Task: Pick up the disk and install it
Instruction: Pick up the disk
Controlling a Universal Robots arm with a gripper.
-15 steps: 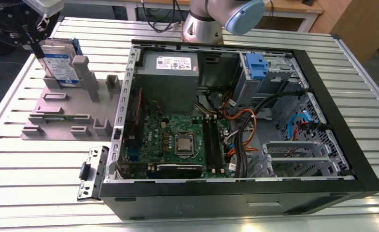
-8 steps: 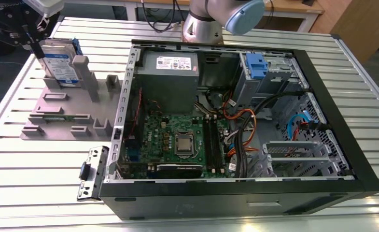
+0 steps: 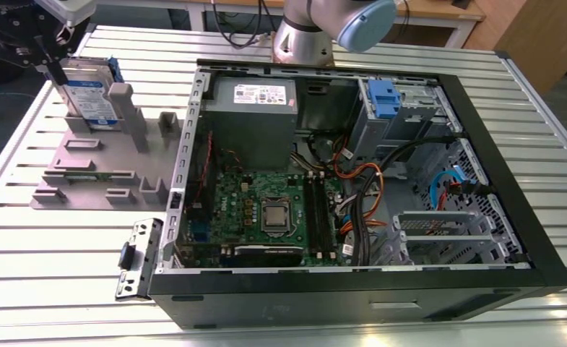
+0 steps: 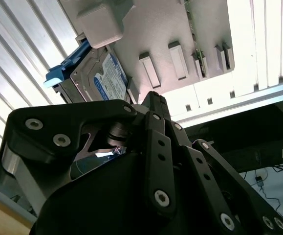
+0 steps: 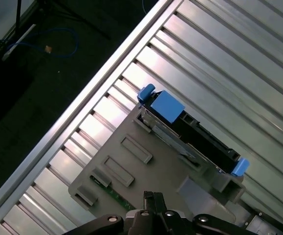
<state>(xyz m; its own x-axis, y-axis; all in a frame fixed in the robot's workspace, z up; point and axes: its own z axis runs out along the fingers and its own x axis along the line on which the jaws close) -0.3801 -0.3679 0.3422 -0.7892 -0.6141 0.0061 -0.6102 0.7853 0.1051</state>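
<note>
The disk [image 3: 87, 95], silver with a white-and-blue label and a blue bracket, stands on edge in a slot of the grey fixture [image 3: 89, 168] at the exterior view's far left. My black gripper [image 3: 44, 58] hangs just above the disk's upper corner, towards the exterior view's left. In the first wrist view the disk [image 5: 190, 137] shows edge-on with blue tabs at both ends, and the gripper [image 5: 153, 198] is apart from it over the fixture plate. The second wrist view has the disk's label [image 4: 102, 78] beyond the gripper [image 4: 152, 98].
An open computer case [image 3: 514, 181] lies on the slatted aluminium table [image 3: 61, 275], with motherboard, cables and a grey power supply [image 3: 254, 97] inside. A metal cage with a blue latch [image 3: 384, 97] sits at the case's far side. A loose metal bracket [image 3: 136, 258] lies beside the case.
</note>
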